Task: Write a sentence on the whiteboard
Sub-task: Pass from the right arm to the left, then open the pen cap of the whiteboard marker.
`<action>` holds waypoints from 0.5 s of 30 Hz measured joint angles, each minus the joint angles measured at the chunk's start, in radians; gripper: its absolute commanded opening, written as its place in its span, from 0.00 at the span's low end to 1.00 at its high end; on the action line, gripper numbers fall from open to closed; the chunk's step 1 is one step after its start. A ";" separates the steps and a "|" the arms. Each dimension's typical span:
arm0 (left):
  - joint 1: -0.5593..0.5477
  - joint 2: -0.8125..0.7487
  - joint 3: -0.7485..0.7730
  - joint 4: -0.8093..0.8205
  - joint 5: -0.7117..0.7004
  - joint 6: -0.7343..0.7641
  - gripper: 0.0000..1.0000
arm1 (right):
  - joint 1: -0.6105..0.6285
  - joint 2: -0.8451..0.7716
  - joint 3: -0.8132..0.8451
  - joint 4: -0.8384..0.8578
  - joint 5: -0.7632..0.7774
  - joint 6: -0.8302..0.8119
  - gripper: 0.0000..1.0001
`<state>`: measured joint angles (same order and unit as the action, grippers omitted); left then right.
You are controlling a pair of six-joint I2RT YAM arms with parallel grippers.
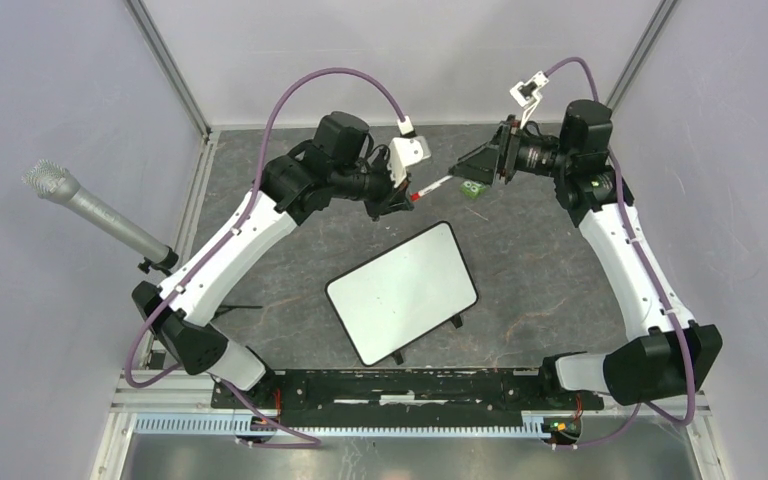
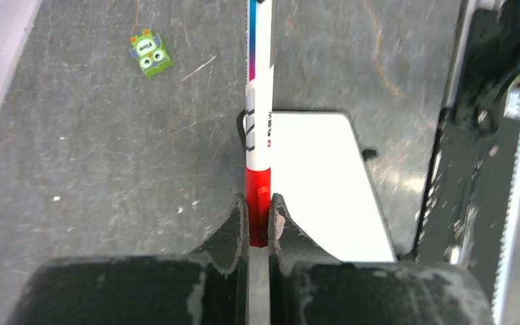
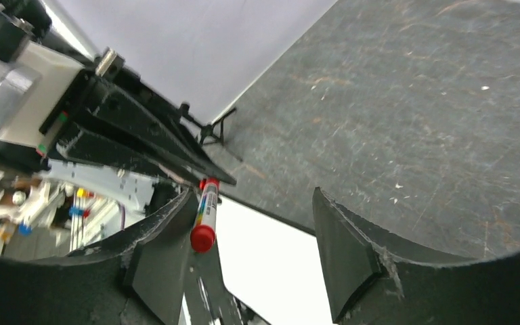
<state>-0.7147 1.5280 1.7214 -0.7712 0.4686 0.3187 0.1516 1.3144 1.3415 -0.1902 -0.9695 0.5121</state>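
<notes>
My left claw (image 2: 258, 201) is black, scuffed grey. The marker (image 2: 259, 135) is white with a red end and a blue-to-pink stripe. The whiteboard (image 1: 402, 292) is plain white, dark-rimmed; the little monster (image 2: 150, 56), right of centre, green

Robot lab test cell, no doubt

Pale blank panels (image 1: 40, 90) on aluminium posts (image 1: 168, 65) box in a scuffed dark table (image 1: 550, 290); a mic on a stand (image 1: 98, 214) sits well left of the left jaws, purple cables (image 1: 343, 70) looping near them.
</notes>
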 measured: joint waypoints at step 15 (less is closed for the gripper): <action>-0.081 -0.005 0.004 -0.226 -0.160 0.307 0.02 | 0.090 0.008 0.003 -0.203 -0.126 -0.249 0.63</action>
<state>-0.7959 1.5230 1.7252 -0.9974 0.3088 0.6254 0.2417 1.3220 1.3445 -0.3935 -1.0958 0.2634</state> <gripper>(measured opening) 0.090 0.645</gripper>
